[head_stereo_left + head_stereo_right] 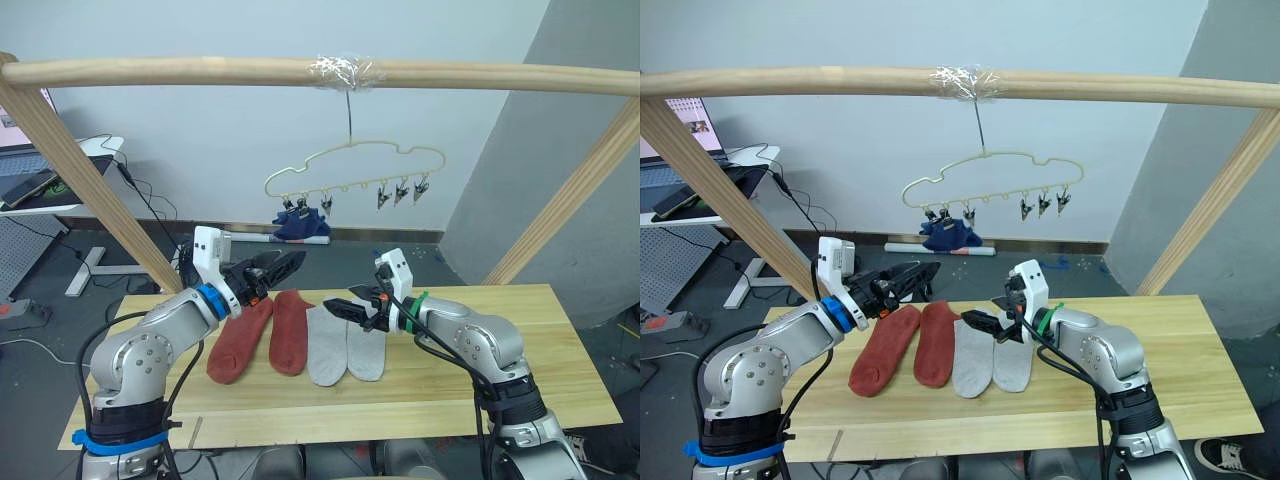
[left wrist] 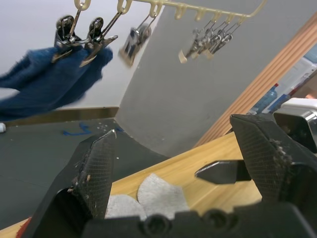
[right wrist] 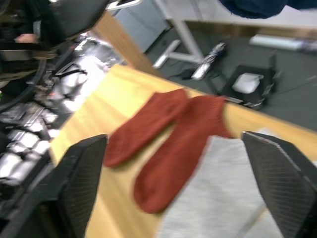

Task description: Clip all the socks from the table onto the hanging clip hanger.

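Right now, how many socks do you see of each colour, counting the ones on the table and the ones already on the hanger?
Rust-red socks: 2, on the table
Light grey socks: 2, on the table
Blue socks: a bunch clipped on the clip hanger, seemingly 2, hard to separate
Total: 6, if the blue bunch is a pair

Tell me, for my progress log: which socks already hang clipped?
The blue socks, clipped on the clip hanger; the red and grey pairs lie flat on the table.
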`<state>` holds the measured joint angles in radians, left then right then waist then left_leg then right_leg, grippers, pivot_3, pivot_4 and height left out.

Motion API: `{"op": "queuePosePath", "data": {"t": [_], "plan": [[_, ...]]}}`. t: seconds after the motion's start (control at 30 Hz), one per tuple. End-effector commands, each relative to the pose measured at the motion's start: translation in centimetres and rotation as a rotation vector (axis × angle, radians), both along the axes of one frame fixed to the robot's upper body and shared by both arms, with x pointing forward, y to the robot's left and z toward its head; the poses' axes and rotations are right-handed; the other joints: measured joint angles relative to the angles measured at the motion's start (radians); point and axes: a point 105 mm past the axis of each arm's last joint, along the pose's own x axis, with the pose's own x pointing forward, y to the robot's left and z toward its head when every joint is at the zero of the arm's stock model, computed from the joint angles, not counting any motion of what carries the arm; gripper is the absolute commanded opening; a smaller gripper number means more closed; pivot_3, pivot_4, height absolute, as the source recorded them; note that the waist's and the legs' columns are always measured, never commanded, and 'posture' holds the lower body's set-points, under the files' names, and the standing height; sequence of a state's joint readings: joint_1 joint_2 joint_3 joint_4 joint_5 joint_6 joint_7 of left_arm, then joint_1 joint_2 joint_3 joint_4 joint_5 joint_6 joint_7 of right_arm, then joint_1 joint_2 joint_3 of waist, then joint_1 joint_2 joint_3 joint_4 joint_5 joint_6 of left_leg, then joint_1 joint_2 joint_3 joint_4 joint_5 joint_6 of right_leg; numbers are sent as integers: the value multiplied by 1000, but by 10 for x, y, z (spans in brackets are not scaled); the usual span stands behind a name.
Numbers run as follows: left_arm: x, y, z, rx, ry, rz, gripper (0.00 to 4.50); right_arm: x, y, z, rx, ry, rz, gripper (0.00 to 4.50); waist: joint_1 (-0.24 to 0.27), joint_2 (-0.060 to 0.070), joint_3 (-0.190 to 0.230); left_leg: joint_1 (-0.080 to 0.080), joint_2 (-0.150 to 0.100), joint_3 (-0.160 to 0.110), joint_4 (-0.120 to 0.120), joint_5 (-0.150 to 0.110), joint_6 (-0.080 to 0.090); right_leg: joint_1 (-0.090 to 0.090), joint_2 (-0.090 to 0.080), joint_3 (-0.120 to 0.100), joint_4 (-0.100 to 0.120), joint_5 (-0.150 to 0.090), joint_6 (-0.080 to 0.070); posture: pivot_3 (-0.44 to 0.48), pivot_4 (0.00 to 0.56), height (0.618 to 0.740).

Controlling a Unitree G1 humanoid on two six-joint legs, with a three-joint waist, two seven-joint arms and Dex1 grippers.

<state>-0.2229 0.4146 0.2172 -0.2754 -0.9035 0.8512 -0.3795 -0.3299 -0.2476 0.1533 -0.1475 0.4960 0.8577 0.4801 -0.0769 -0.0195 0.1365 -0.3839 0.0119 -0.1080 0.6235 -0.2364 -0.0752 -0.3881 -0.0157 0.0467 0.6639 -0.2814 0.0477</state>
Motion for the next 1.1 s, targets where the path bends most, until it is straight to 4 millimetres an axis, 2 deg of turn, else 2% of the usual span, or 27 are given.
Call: {"op": "queuePosePath", "data": {"t": [0.03, 0.17, 0.27, 0.43, 0.8, 1.1], "plan": [[7, -8, 8, 71, -106, 32, 4094, 10, -17, 25, -35, -207, -58, 4457, 1, 0, 0, 0, 0, 0, 0, 0, 0, 0, 0, 0, 0, 0, 0, -47, 73, 740], [16, -21, 13, 117, -211, 57, 4094, 6, -34, 43, -103, -387, -63, 4457, 5, 0, 0, 0, 0, 0, 0, 0, 0, 0, 0, 0, 0, 0, 0, -58, 75, 740], [15, -39, 14, 157, -289, 19, 3209, 3, -41, 59, -90, -465, -91, 4500, 5, 0, 0, 0, 0, 1, 0, 0, 0, 0, 0, 0, 0, 0, 0, -74, 78, 740], [29, -51, 17, 178, -361, 77, 1733, 4, -49, 67, -70, -511, -149, 4500, 2, 0, 0, 0, 0, 1, 2, 0, 0, 1, 0, 1, 1, 0, 0, -97, 84, 740], [63, -55, 6, 220, -391, 198, 1733, 1, -47, 89, -55, -597, -149, 4500, -8, 0, 0, 0, 0, 1, 3, 0, 0, 1, 0, 1, 1, 1, 1, -137, 101, 740], [73, -55, 3, 226, -400, 216, 1733, 3, -47, 96, -40, -608, -166, 4500, -11, 0, 0, 0, 0, 1, 3, 0, 0, 1, 0, 1, 1, 1, 1, -146, 106, 740]]}}
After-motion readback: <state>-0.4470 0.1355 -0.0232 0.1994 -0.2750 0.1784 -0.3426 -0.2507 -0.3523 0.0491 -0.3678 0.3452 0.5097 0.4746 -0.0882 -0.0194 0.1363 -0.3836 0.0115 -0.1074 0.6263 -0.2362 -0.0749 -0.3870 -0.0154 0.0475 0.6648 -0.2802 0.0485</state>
